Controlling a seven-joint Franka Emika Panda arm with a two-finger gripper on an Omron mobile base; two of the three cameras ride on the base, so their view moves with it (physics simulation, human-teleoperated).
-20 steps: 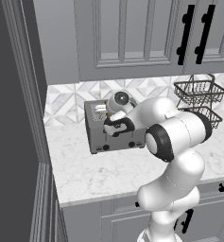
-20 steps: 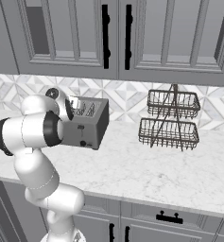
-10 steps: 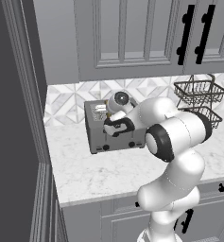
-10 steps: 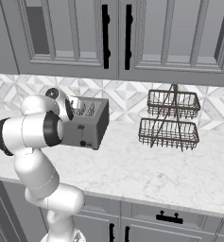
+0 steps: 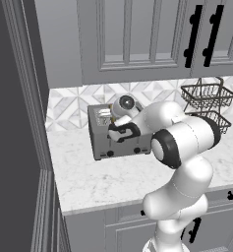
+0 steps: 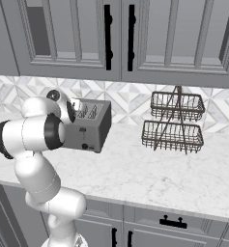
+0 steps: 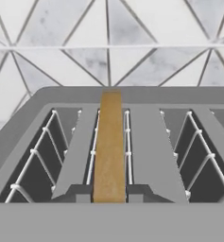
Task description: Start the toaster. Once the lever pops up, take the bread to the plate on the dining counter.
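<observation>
On the wall counter (image 5: pixel 113 179), the toaster (image 5: pixel 119 139) holds the bread (image 7: pixel 108 146) on edge in its slot. The gripper (image 5: pixel 106 117) hovers straight above (jaws shut on the slice's top edge, it seems), the slice running lengthwise away from it.

The tan bread (image 7: pixel 108 146) stands upright in one slot of the boxy grey toaster (image 6: pixel 89 126).

A glossy white arm (image 5: pixel 179 197) of rounded segments, with black bands at its joints.

end effector (image 5: pixel 109 119) over toaster (image 5: pixel 104 140) top, on counter (image 5: pixel 113 177).
</observation>
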